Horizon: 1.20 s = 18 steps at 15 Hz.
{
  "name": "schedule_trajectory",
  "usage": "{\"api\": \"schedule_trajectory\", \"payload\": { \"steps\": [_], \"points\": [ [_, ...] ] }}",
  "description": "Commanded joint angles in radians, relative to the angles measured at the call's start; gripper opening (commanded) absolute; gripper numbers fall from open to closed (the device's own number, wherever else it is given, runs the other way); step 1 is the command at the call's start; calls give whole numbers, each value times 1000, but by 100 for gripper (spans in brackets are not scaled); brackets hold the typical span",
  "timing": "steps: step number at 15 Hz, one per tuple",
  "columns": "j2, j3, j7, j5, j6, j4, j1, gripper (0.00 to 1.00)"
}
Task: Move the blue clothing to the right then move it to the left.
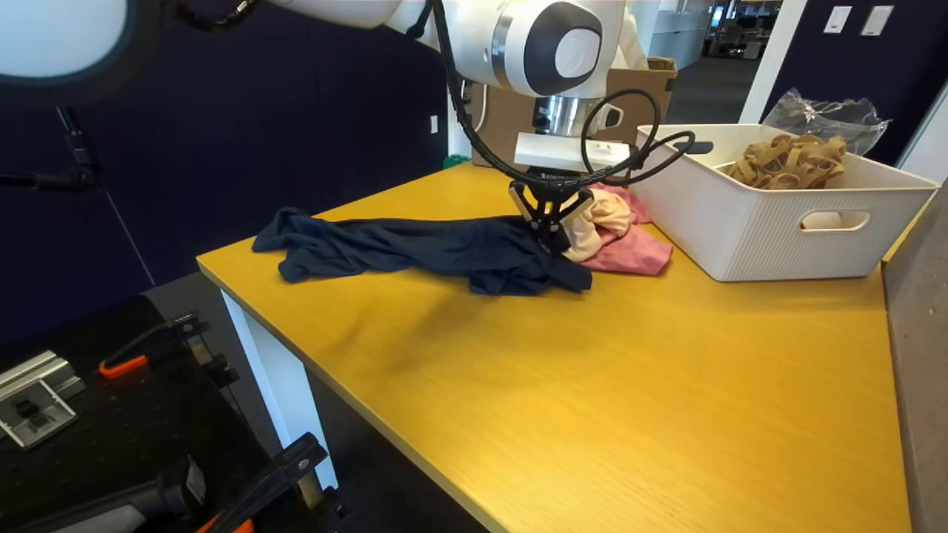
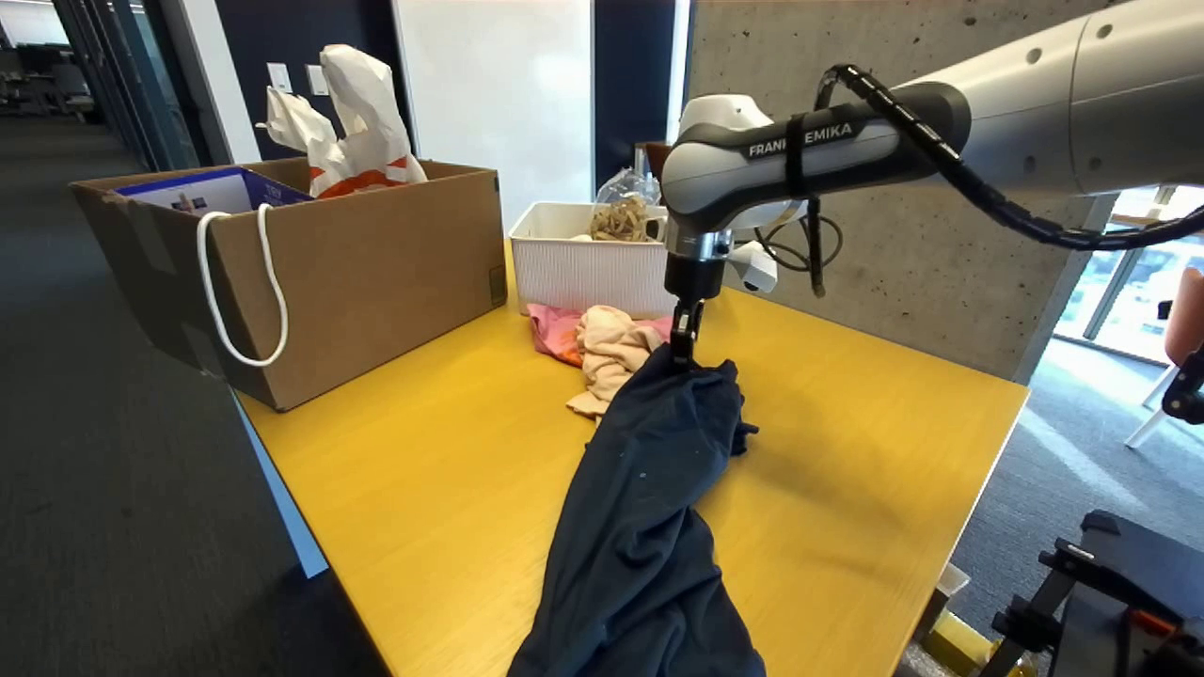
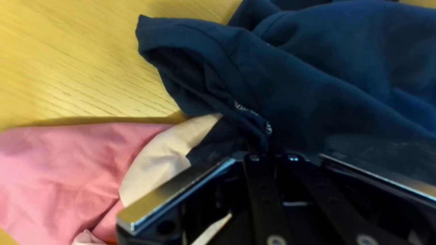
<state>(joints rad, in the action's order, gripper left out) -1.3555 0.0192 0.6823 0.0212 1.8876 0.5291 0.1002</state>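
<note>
The pincer (image 2: 682, 358) is clenched, and we see it grasping a pinched-up peak of the blue clothing (image 1: 422, 244) near one of its ends, on the table (image 1: 666, 385). What the coming move turns on, in our judgement, is that nearly all the clothing lies to one side of that hold: from the pincer it stretches away toward the corner where the edge beside the cardboard box (image 2: 386, 291) meets the edge facing the black bench (image 1: 148, 422). Only a short part of it reaches past the pincer, out toward the middle of the table; the cream cloth (image 2: 609, 350) seems to touch it near the hold, with the pink cloth (image 1: 629, 252) just beside and the white bin (image 1: 785, 237) beyond, well apart from that corner. As for how the clothing points, its long axis runs inward from the corner, between those two edges; the held end is turned toward the bin, and the loose end lies near the corner. Which of the two sweeps this belongs to, we cannot tell. We would expect a pull toward the bin to draw the whole length along in line, though it may shove the cream cloth ahead; a pull toward the corner would more likely fold the fabric back over itself.
</note>
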Motion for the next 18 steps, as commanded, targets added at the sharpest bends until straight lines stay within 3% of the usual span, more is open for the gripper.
{"api": "schedule_trajectory", "payload": {
  "steps": [1, 5, 11, 15, 18],
  "points": [
    [27, -49, -103, -40, -24, -6, -44, 2],
    [50, -69, -241, -50, -19, 12, -77, 2],
    [165, -41, -413, -5, -182, 56, -96, 2],
    [246, -54, -463, -20, -343, 87, -116, 2],
    [298, -50, -411, -38, -390, 127, -142, 2]
  ]
}}
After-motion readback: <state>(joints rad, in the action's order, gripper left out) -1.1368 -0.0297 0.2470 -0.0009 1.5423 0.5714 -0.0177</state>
